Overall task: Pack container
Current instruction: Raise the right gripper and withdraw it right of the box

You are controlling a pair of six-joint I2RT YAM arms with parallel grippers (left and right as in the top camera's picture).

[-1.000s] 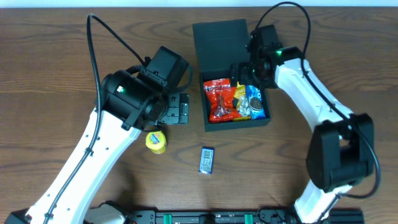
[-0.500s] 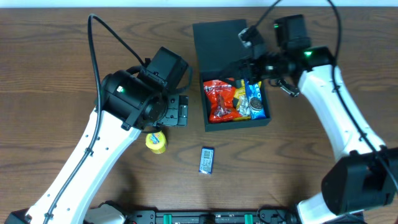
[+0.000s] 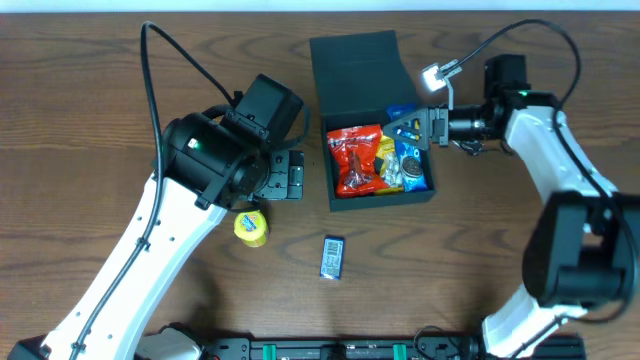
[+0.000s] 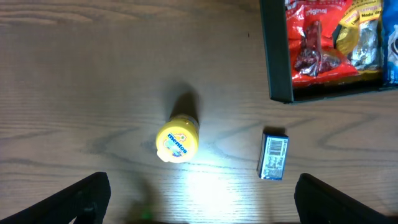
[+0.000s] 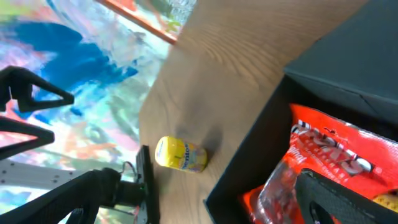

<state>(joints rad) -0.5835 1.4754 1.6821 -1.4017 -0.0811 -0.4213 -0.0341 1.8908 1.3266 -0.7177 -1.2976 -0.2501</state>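
"Where's the container (image 3: 355,70)?"
"Between the left gripper (image 4: 202,186) and the right gripper (image 3: 432,125), lid open, with a red packet (image 3: 355,158) and other snacks inside."
"Left gripper?"
"Left of the container, fingers spread wide, empty. A yellow tub (image 4: 177,138) and a blue box (image 4: 273,155) lie outside the container."
"Right one?"
"At the container's right wall, fingers apart, gripping nothing."

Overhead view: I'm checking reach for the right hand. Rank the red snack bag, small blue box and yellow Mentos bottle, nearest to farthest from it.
From the right hand, beside the container:
1. The red snack bag, inside the container.
2. The small blue box, outside, in front of it.
3. The yellow Mentos bottle, farthest left.
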